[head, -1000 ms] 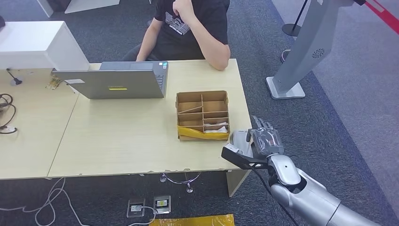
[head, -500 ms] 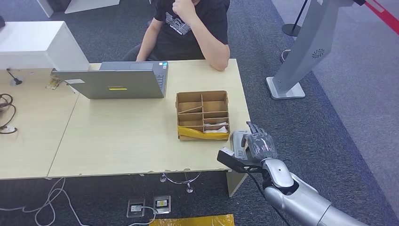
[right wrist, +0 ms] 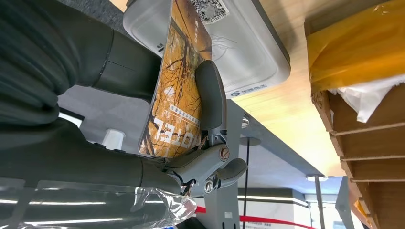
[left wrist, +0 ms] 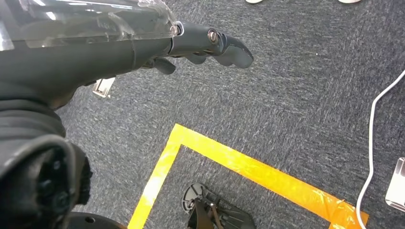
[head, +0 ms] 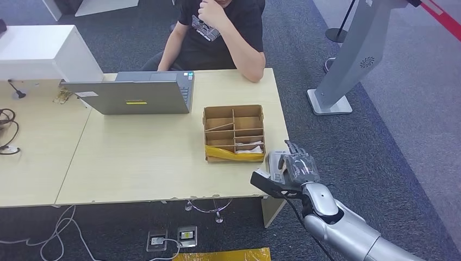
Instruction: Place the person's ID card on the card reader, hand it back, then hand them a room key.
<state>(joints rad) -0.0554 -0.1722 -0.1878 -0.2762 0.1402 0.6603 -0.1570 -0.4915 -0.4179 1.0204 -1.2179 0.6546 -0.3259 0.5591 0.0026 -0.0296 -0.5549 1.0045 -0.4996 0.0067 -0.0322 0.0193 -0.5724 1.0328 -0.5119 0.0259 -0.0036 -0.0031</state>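
Observation:
My right hand (head: 298,168) hovers at the table's front right corner, over a pale grey card reader (head: 276,161). In the right wrist view the hand (right wrist: 95,143) pinches an orange card (right wrist: 179,95), printed with trees and "HOTEL" lettering, between thumb and fingers. The card stands on edge, close above the reader (right wrist: 239,43); I cannot tell if they touch. The person (head: 220,32) sits at the table's far side, one elbow on the top. My left hand (left wrist: 143,43) hangs over the carpet, fingers stretched out and holding nothing.
A cardboard divider box (head: 234,133) with yellow tape and white items stands just left of the reader. A grey laptop (head: 130,95) sits further left, in front of the person. A grey stand base (head: 329,103) is on the carpet to the right.
Over the last second my right hand has shifted left and slightly toward the table with the card, coming over the reader. In the last half second it has barely moved.

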